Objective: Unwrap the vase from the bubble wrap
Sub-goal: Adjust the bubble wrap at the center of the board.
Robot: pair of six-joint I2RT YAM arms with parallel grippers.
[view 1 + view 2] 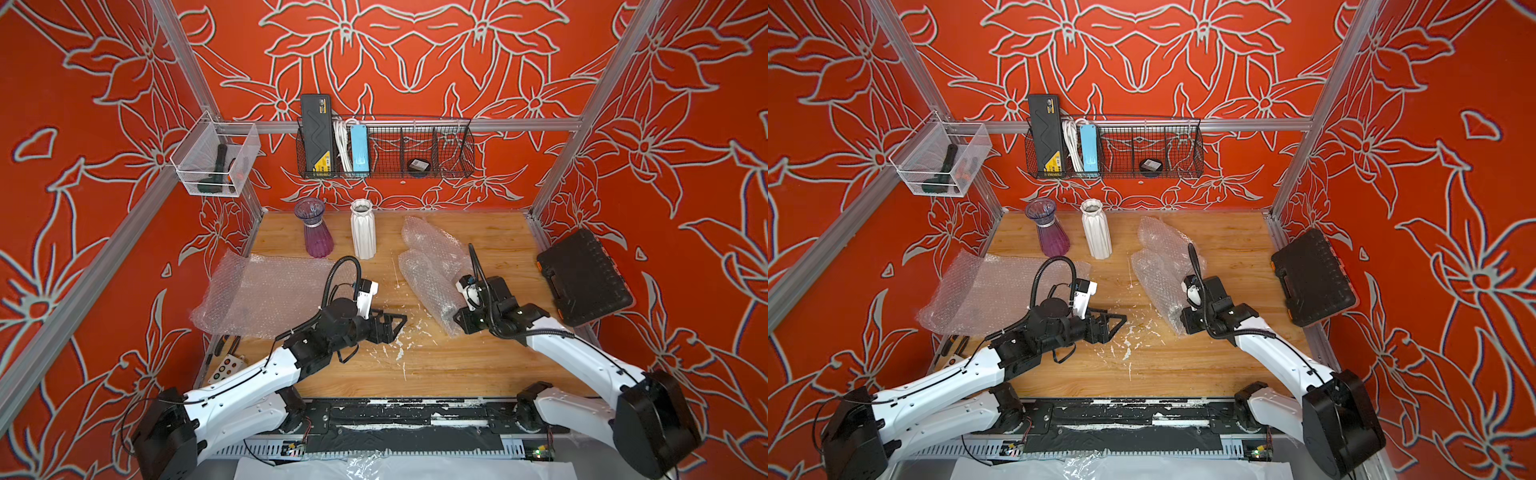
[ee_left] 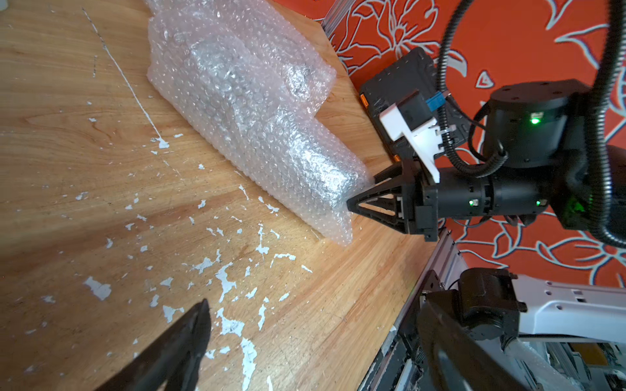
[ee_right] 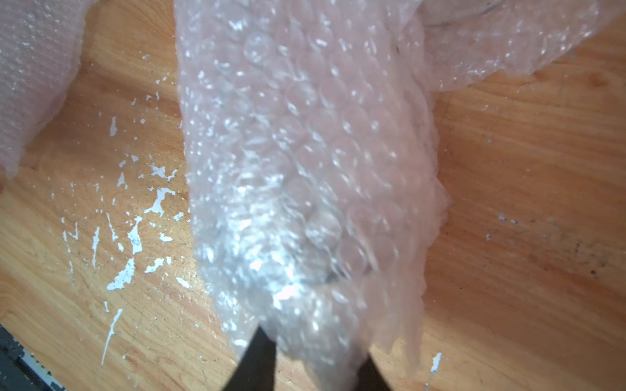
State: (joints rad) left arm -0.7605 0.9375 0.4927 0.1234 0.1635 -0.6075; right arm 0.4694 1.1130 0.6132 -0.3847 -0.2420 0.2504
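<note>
Bubble wrap (image 1: 428, 282) is what it all turns on, and its nearest end is where the right gripper (image 2: 360, 193) has hold. The jaws stand close together with the tail of the roll pinched between them, low over the table (image 1: 457, 374). I'd guess it grips there because that end looks like slack plastic past whatever is inside, so a pull could unroll the sheet without squeezing the vase. Something shiny glints within the roll, but I can't make out its shape. That arm comes in from the near right corner, forearm sloping down and wrist turned leftward. Just across the paint-flecked boards the left gripper (image 1: 397, 328) hangs empty, jaws wide apart and aimed at the roll, its arm stretched in from the near left. I think it is placed to steady or catch. Farther out the roll of bubble wrap lies slanting away on the table, with a flat loose sheet (image 1: 266, 291) off to the left. At the back a purple vase (image 1: 316, 232) and a white vase (image 1: 363, 235) stand upright and bare
</note>
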